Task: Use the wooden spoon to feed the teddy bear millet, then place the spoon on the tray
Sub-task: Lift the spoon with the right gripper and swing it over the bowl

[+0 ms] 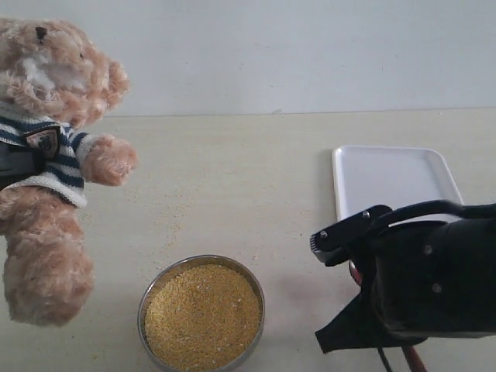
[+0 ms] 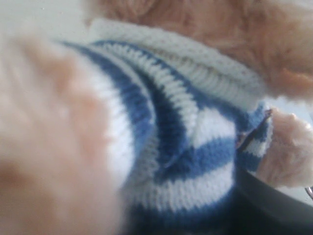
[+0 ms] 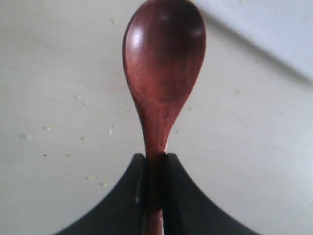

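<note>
You're looking down across the tabletop toward the wall in the exterior view. Left wrist view's jammed against the teddy bear, blurred. Right wrist view, close above the tabletop, shares the tray corner with it.

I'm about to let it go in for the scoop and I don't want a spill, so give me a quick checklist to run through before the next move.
1. Grip on the wooden spoon: ok, the right gripper is shut on its handle.
2. Spoon bowl ready to load: ok, it is empty.
3. Millet supply: ok, it fills the metal bowl.
4. Path to the bowl: ok, only bare table lies between.
5. Teddy bear held steady: ok, the left gripper is closed on it.
6. Tray free for the spoon: ok, nothing lies on its visible part.
</note>
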### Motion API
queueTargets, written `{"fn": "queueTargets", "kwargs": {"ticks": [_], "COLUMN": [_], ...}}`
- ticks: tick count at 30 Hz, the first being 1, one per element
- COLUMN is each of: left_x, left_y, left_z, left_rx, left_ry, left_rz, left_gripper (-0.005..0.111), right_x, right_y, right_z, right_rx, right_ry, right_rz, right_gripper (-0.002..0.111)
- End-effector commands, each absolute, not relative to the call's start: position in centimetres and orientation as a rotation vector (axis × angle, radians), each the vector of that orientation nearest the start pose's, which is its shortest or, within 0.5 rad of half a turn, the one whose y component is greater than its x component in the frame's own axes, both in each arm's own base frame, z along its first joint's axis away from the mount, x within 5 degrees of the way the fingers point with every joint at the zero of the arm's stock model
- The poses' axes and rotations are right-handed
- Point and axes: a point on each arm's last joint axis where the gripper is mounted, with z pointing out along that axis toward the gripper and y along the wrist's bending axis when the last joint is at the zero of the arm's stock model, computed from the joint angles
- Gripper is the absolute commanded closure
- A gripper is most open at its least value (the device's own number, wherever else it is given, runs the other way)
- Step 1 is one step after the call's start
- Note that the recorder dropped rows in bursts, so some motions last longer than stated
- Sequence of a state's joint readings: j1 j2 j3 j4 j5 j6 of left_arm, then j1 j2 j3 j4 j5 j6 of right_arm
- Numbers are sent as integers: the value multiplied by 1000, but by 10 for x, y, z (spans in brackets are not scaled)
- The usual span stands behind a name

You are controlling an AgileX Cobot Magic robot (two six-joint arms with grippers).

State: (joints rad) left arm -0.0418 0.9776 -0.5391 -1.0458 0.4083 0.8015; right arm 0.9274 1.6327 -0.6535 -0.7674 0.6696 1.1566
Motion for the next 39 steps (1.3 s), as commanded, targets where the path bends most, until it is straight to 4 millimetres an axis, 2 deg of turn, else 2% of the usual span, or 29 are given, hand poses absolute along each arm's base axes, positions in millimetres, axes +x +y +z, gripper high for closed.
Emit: {"fn": "queueTargets", "kwargs": {"ticks": [1, 6, 11, 16, 22, 24, 28, 33, 36, 39], "left_x": [186, 186, 186, 186, 187, 187, 188, 188, 188, 189], "left_y": [-40, -40, -40, -40, -39, -39, -38, -38, -37, -34], "left_z": [270, 270, 270, 270, 270, 270, 270, 270, 270, 268], "left_rx": [25, 25, 25, 25, 25, 20, 14, 14, 13, -16], "left_ry": [2128, 2128, 2128, 2128, 2125, 2120, 2115, 2115, 2113, 2101], "left_rz": [-537, -537, -537, -537, -522, -515, -506, -506, -490, -457], "left_gripper": [102, 102, 102, 102, 102, 102, 102, 102, 102, 102], "right_x": [173, 164, 155, 156, 178, 186, 190, 184, 168, 157], "right_y": [165, 157, 157, 158, 184, 195, 216, 244, 258, 265], "right_z": [181, 212, 224, 229, 274, 283, 283, 278, 272, 264], "right_rx": [-786, -1102, -1417, -1522, -1575, -1682, -1974, -2050, -2124, -2220], "right_ry": [2502, 2314, 2136, 2050, 1900, 1883, 1938, 1815, 1748, 1680], "right_rz": [-256, -247, -229, -256, -300, -349, -437, -490, -491, -624], "right_gripper": [108, 108, 108, 108, 108, 108, 108, 108, 108, 108]}}
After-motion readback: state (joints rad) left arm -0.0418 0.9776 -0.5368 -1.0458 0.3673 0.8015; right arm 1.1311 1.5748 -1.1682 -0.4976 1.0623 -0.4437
